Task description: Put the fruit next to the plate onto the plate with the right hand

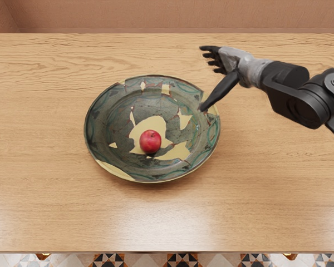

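Note:
A small red apple [150,141] lies in the middle of the round green and cream patterned plate [103,114], which rests on the wooden table. My right hand [216,72] hovers above the plate's far right rim, apart from the apple. Its fingers are spread and it holds nothing, the thumb pointing down towards the rim. The right arm [300,92] enters from the right edge. No left arm shows.
The wooden table [44,200] stretches wide on every side of the plate. Its front edge runs along the bottom of the view, with patterned floor tiles [183,260] below it. A plain wall stands behind the far edge.

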